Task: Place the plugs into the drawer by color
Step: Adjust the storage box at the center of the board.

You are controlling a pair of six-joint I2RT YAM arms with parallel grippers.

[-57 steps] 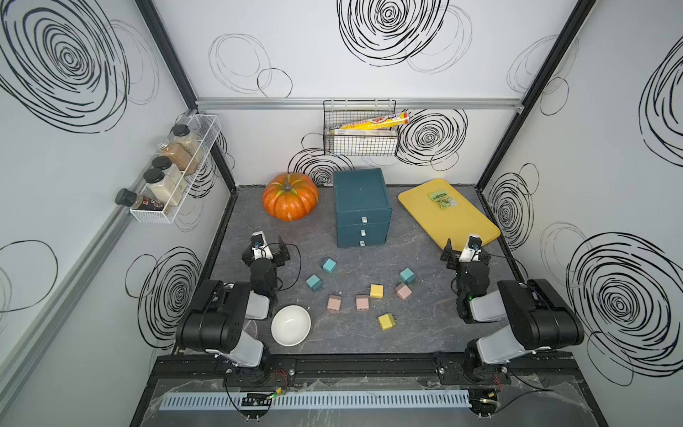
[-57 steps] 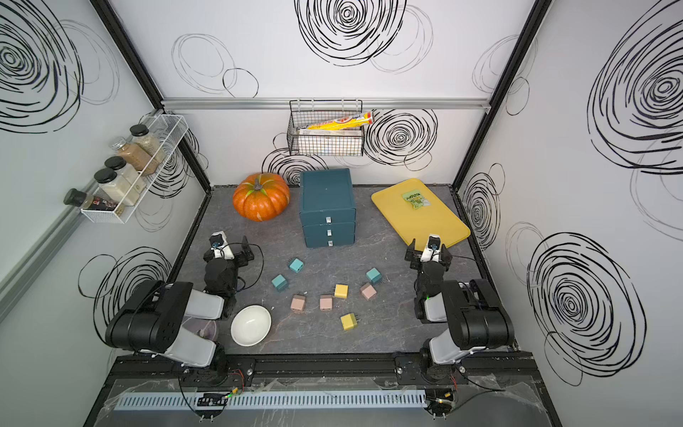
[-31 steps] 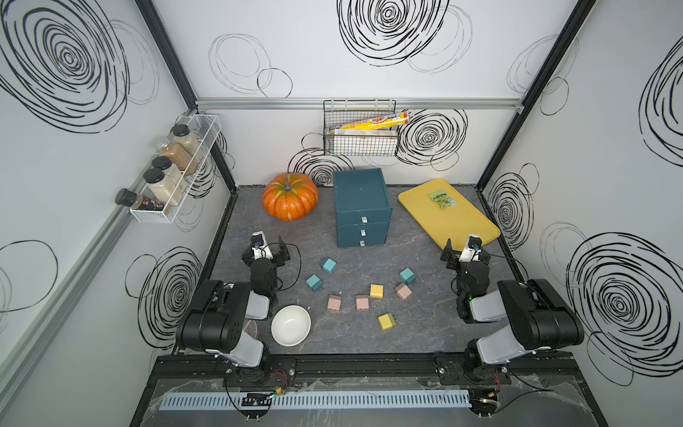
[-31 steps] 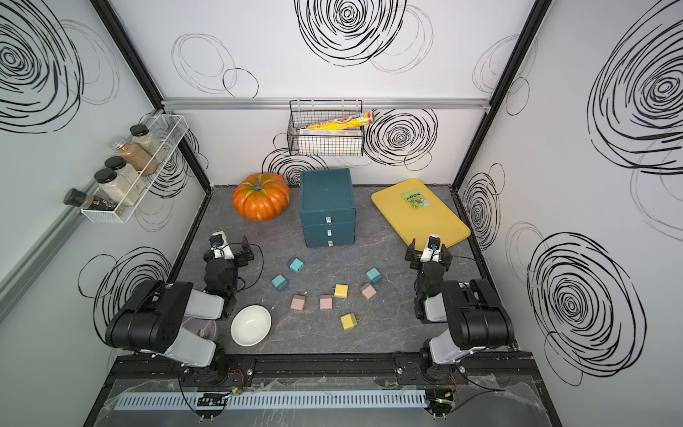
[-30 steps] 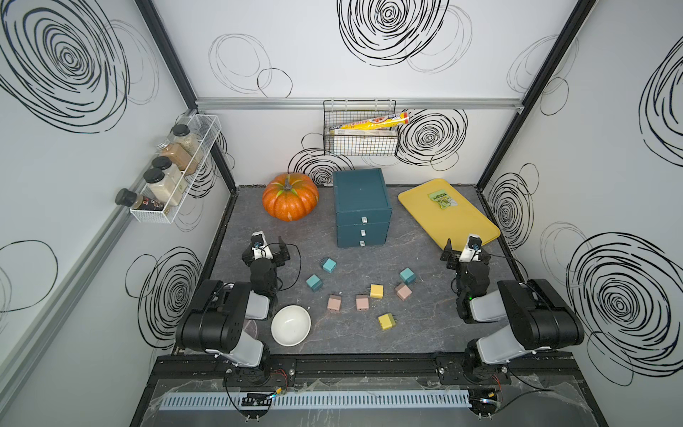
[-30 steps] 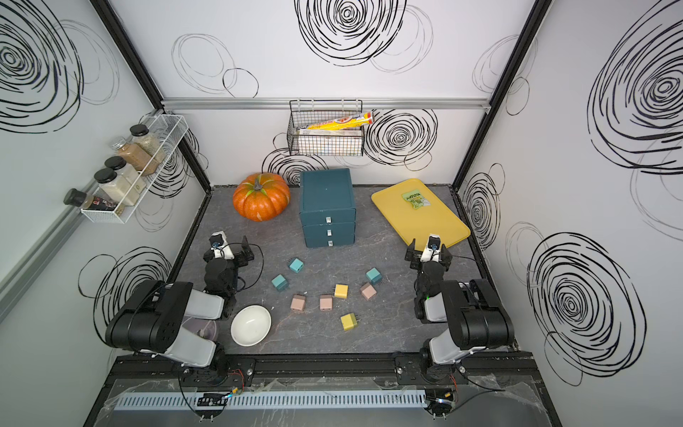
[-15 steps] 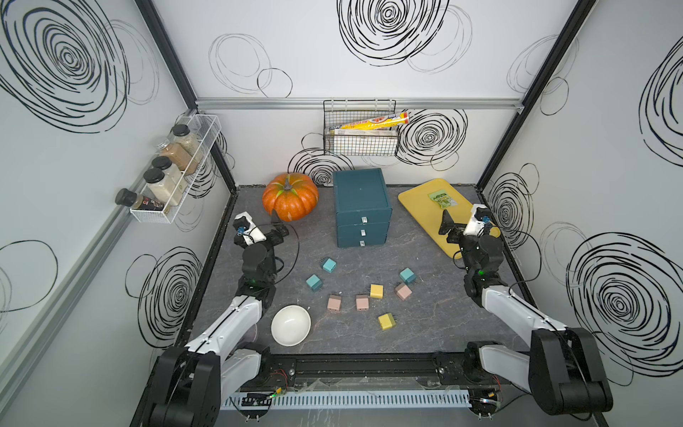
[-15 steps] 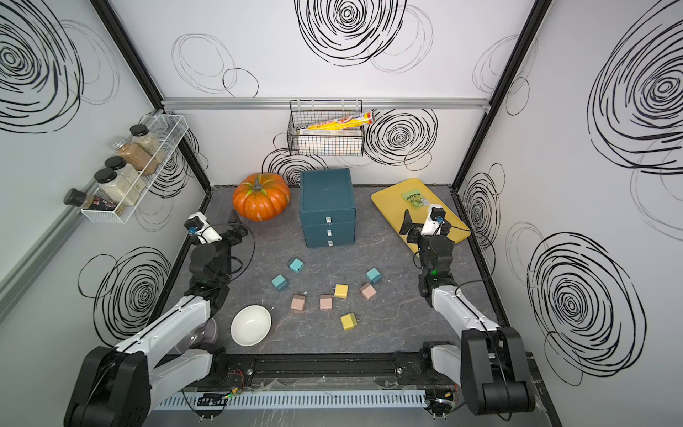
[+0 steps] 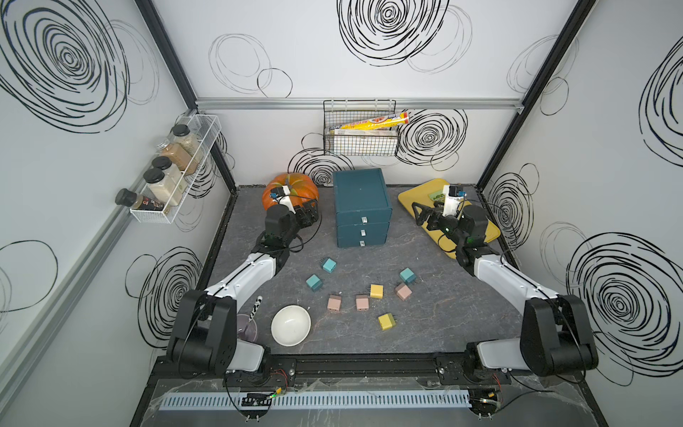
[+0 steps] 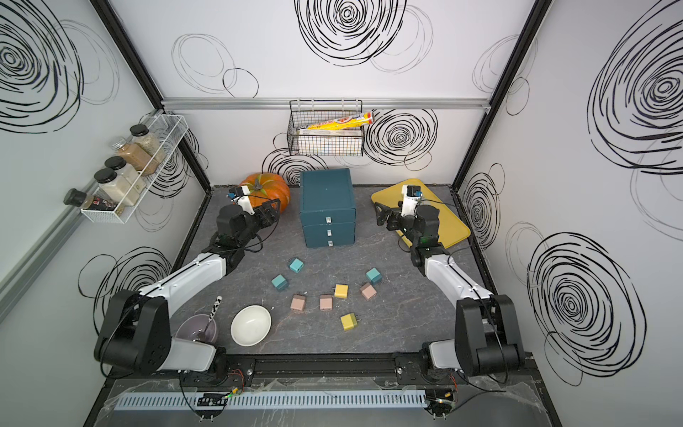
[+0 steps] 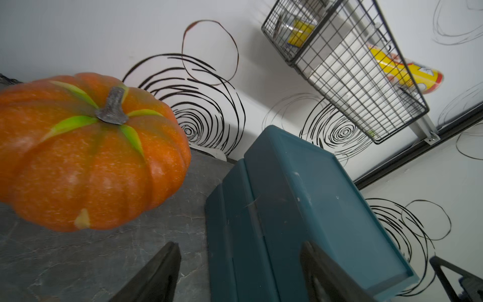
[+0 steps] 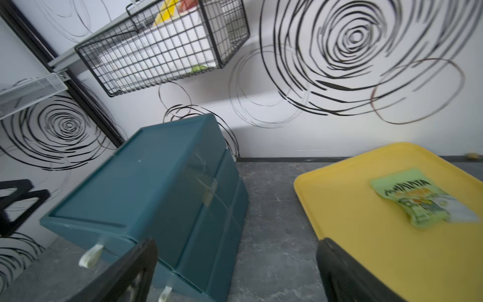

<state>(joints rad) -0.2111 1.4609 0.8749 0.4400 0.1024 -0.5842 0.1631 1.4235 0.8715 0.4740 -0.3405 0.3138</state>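
On the grey tabletop, drawer (image 9: 362, 207): dark teal chest of three stacked fronts, all shut, white handles facing the arms.
Teal plugs (image 9: 328, 265) (image 9: 314, 282) (image 9: 407, 275): three, lying loose in front of the drawer; two sit toward its left-arm side, one toward its right-arm side, none touching.
Pink plugs (image 9: 334, 303) (image 9: 362, 302) (image 9: 403, 291): three, farther out from the drawer front than the teal ones; two lie near each other, and the third is just beside the lone teal plug.
Yellow plugs (image 9: 376, 291) (image 9: 386, 321): two; one lies between the pink ones, the other lies farthest of all from the drawer.
Left gripper (image 9: 308, 214): raised beside the drawer's left-arm side, apart from it – fingers spread, nothing between them.
Right gripper (image 9: 418, 214): raised beside the drawer's opposite side, apart from it – fingers spread wide, empty.
Pumpkin (image 9: 303, 186): orange, beside the drawer on the left-arm side, behind the left gripper.
Tray (image 12: 352, 214): yellow, flat, beside the drawer on the right-arm side; a green packet (image 12: 418, 201) lies on it.
White bowl (image 9: 291, 325): upright, well out from the drawer front, toward the left arm's base.
Wire basket (image 9: 360, 144): hung on the back wall above the drawer, boxes inside.
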